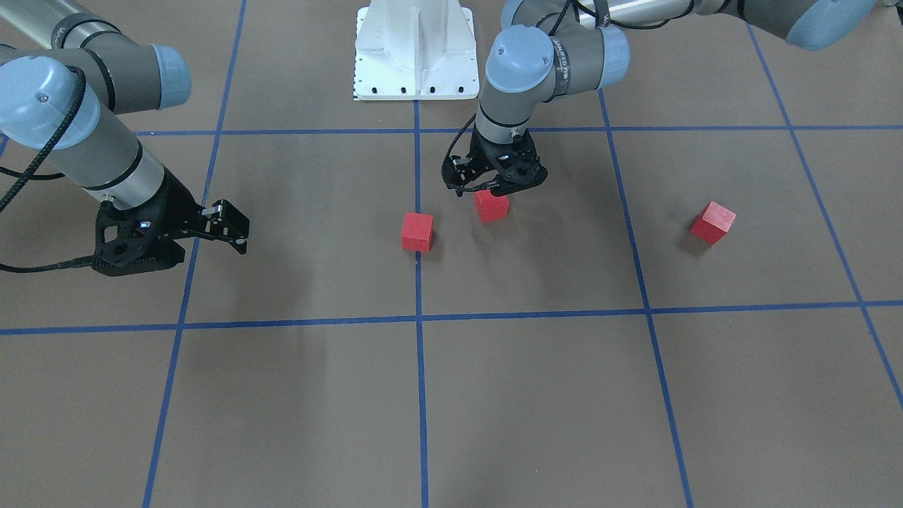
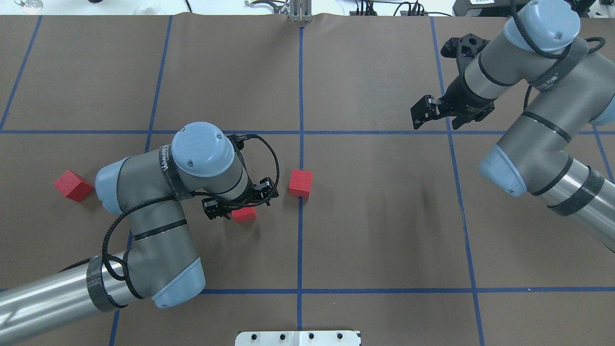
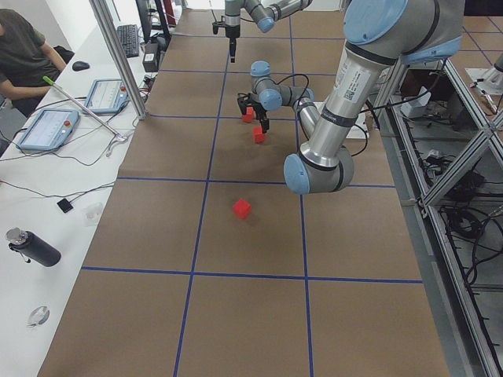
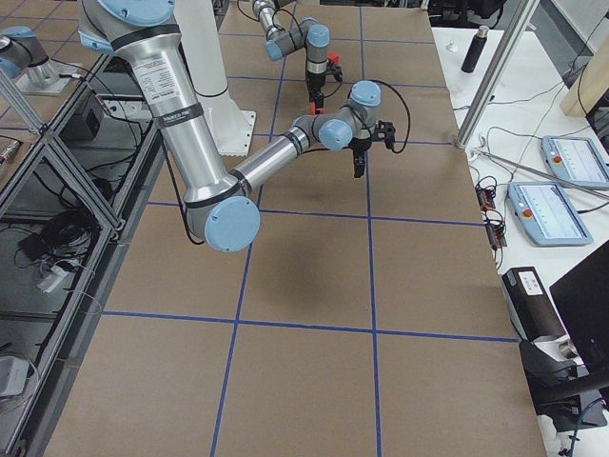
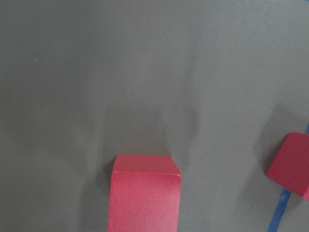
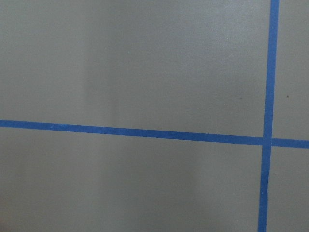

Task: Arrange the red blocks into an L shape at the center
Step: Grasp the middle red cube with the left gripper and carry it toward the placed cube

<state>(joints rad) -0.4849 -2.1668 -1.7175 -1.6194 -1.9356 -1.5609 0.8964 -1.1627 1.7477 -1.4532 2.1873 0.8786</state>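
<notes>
While the left gripper [image 1: 495,186] stands low just right of the middle of the front-facing frame, its jaws hang open just above the first red block [image 1: 492,207], which appears to rest on the brown floor [image 1: 550,395]. The left wrist view shows this block [image 5: 145,195] at the bottom middle, with no fingers in sight. The second red block [image 1: 417,231] lies just lower left of the first, near it but apart, on the central blue tape line [image 1: 420,395] that marks the center [image 1: 418,282]. The third red block [image 1: 712,222] lies well apart at the right of the frame, turned at an angle to the grid. The right gripper [image 1: 235,227], at the left of the frame, hangs above the floor with its jaws parted and nothing between them; its wrist view shows only floor and two crossing tape lines. The white robot base [image 1: 416,49] stands at top centre
</notes>
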